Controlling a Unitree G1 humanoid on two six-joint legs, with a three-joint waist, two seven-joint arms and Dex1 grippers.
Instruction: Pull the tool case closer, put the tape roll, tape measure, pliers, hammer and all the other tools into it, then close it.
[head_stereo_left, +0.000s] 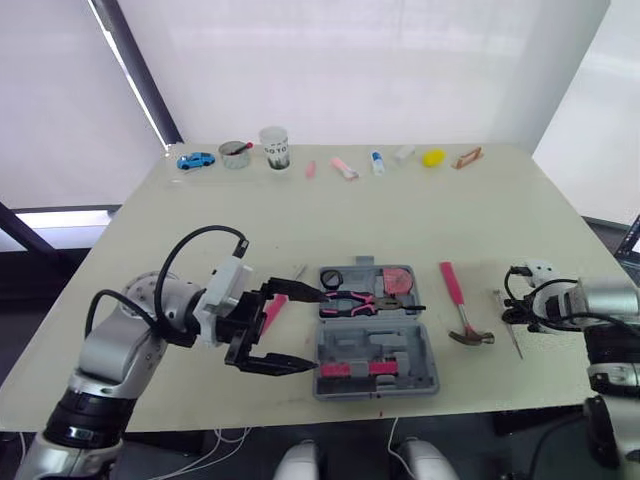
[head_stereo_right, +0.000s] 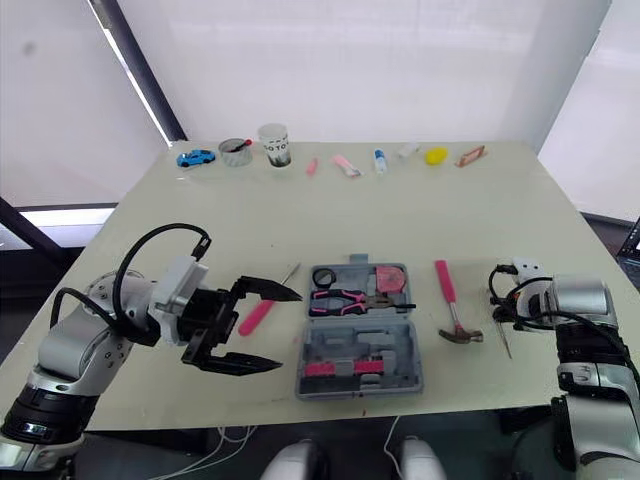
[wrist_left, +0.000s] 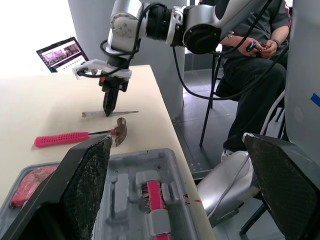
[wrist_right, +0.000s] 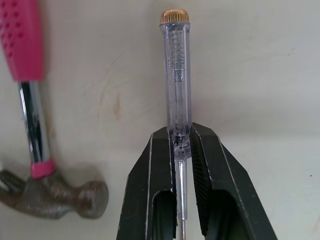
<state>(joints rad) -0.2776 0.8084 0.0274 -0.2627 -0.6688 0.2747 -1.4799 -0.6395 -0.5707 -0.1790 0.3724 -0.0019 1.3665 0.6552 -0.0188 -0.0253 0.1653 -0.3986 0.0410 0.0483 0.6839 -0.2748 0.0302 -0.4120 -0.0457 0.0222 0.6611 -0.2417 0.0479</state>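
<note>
The right gripper (wrist_right: 178, 136) pinched the clear screwdriver (wrist_right: 175, 65) near its shaft end, on the worktop (head_stereo_left: 400, 220) just right of the hammer (head_stereo_left: 455, 295). The left gripper (head_stereo_right: 289, 330) gaped wide at the left edge of the open case (head_stereo_left: 420, 378), apparently not touching it. Pliers (head_stereo_left: 350, 300) lay inside.
</note>
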